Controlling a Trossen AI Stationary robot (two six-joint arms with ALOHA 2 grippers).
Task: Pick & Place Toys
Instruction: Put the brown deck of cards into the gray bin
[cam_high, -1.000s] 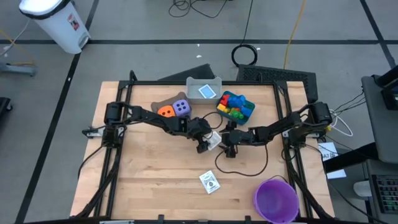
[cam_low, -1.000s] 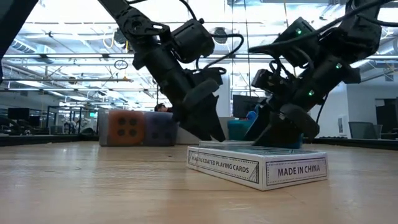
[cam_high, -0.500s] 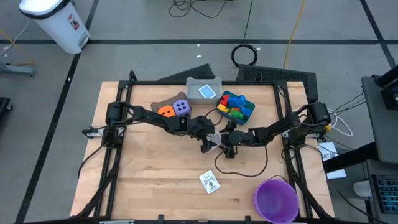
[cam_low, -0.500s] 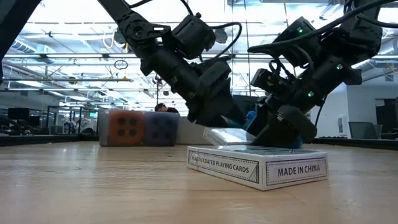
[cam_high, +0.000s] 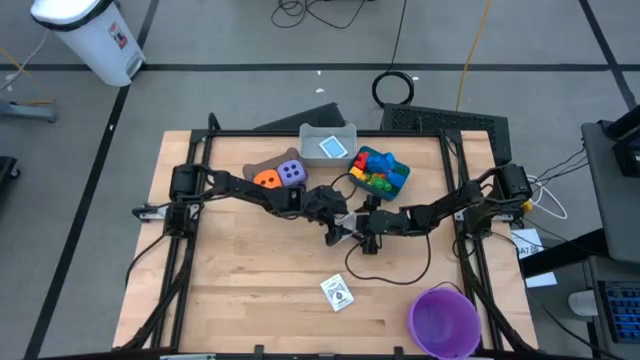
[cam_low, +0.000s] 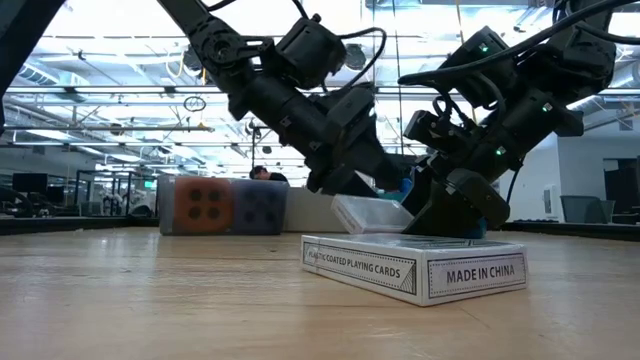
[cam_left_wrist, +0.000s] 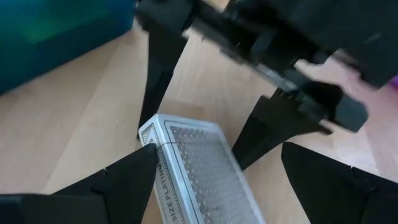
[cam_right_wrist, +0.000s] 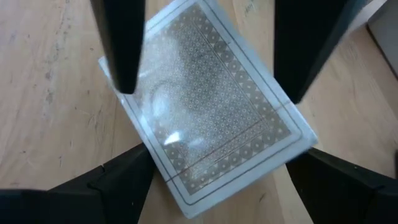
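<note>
A white card box (cam_low: 372, 213) with a grey patterned back hangs tilted above the table's middle; it also shows in the high view (cam_high: 347, 232). My left gripper (cam_high: 336, 230) is shut on it. My right gripper (cam_high: 363, 233) is open, and its fingers (cam_right_wrist: 124, 177) stand on either side of the box's other end. A second card box (cam_low: 415, 268) lies flat near the table's front (cam_high: 338, 293). An orange die (cam_high: 266, 180) and a purple die (cam_high: 292, 173) sit in a brown bin. Coloured bricks (cam_high: 376, 170) fill a blue bin. My left gripper pinches the card box by its two long side edges (cam_left_wrist: 160, 168) between its two fingers, which lie across the box. The fingers come slanting down from the table's left. The box is lifted clear of the table and tilted. My right gripper: I cannot tell whether its fingers touch the box.
A grey bin (cam_high: 328, 145) holding a blue card stands at the far edge. A purple bowl (cam_high: 443, 322) stands at the near right corner. The two arms' grippers are close together at the table's middle.
My left gripper has risen and tipped with the white card box. The box lay low behind the near card box and now hangs tilted, clear of the table, closer to my right gripper.
</note>
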